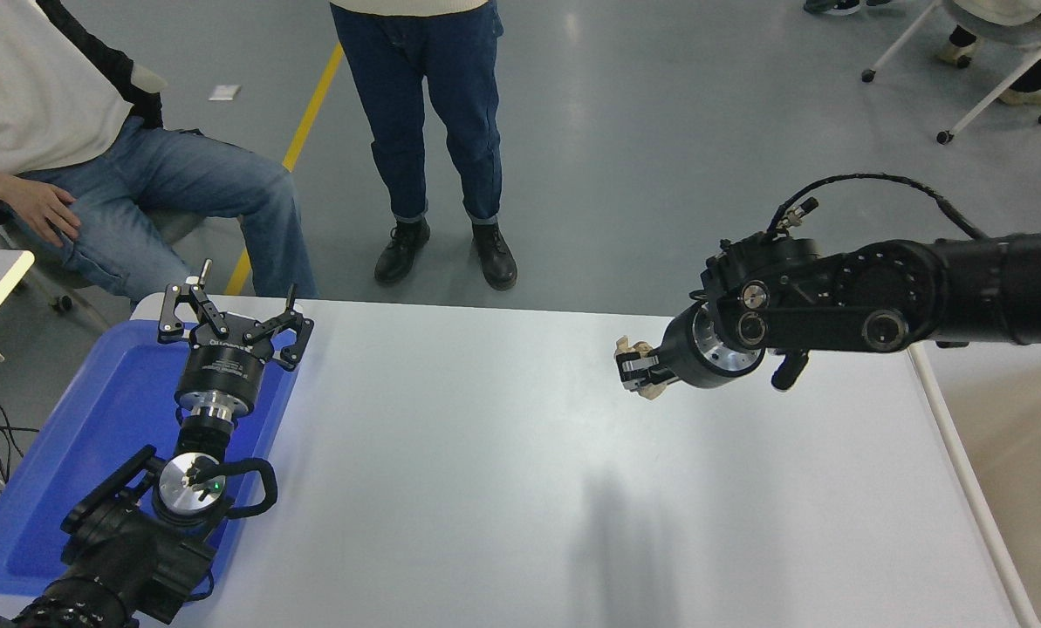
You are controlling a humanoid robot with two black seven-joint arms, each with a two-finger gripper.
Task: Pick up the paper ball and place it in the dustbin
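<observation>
Paper ball (pixel 635 366): light, soft, crushable wad, pinched across its middle by closed right gripper (pixel 632 371), above table (pixel 450 453), left of dustbin (pixel 956 462); left gripper (pixel 232 318) spread open.

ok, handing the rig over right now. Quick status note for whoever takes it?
Right gripper: shut on the paper ball, held in the air above the white table, arm reaching in from the right edge.
Left gripper: open, empty, parked over the blue tray at lower left.
Dustbin: at the table's right end, only partly in view.
Done: ball grasped and off the table.
Left: swing the ball right over the dustbin and release.
Note: two people at the far side, clear of both arms.
</observation>
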